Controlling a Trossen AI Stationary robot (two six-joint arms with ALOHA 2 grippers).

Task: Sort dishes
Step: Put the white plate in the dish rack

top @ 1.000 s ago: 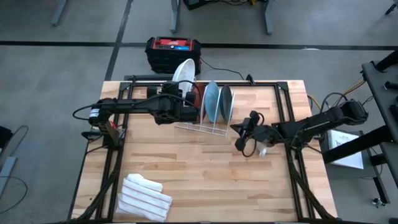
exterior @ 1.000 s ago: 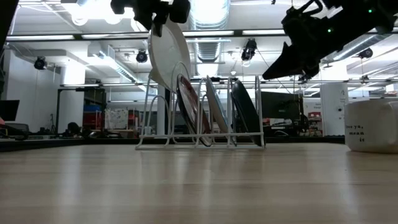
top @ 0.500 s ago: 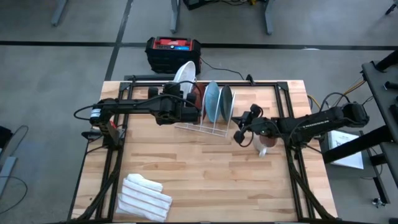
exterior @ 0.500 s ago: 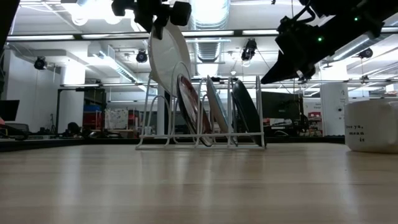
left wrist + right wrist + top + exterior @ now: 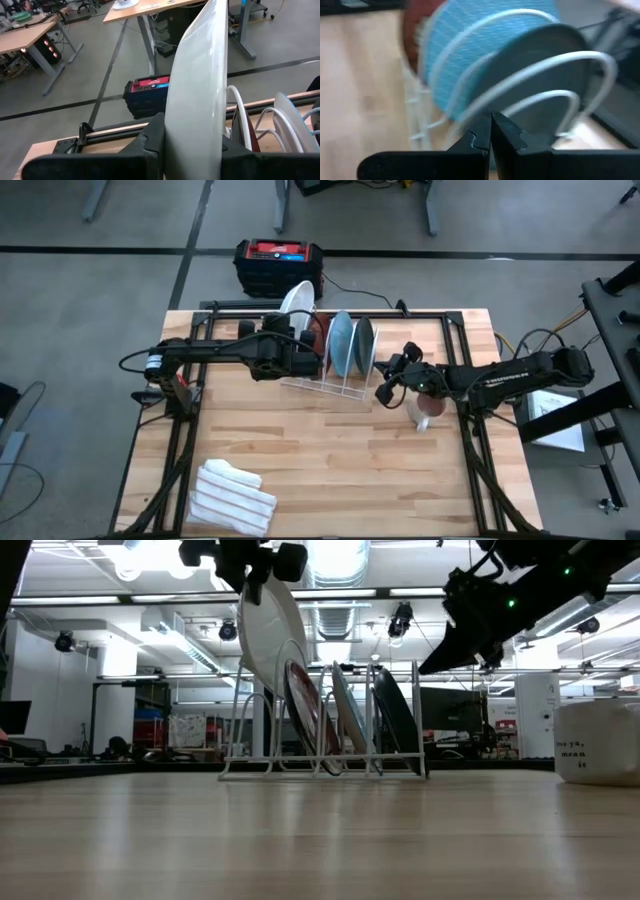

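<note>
A white wire rack [image 5: 325, 380] stands far of the table's middle. In its slots a red dish [image 5: 303, 712], a light blue dish [image 5: 348, 715] and a dark blue-grey dish [image 5: 397, 720] stand on edge. My left gripper [image 5: 192, 160] is over the rack's left end, shut on the white dish [image 5: 297, 298]. Right of the rack my right gripper [image 5: 383, 392] hangs in the air, shut and touching nothing. It points at the dark dish [image 5: 555, 75] and the light blue dish [image 5: 470, 45]. My left gripper pinches the white dish's rim [image 5: 190, 135] between its two fingers, one on each face. It reaches from the table's left, and the low view shows it at the dish's upper edge [image 5: 262, 585]. The dish hangs on edge, slightly tilted, its lower edge [image 5: 272, 695] among the rack's left wires, above the base.
A beige mug [image 5: 425, 412] stands right of the rack, under my right arm. A folded white striped cloth [image 5: 235, 498] lies near the table's near left corner. A red and black box [image 5: 278, 265] sits on the floor beyond the far edge.
My right gripper has swung toward the table's far edge and now sits beside the rack's right end, baring the mug below it. My left gripper and the white dish have kept still.
</note>
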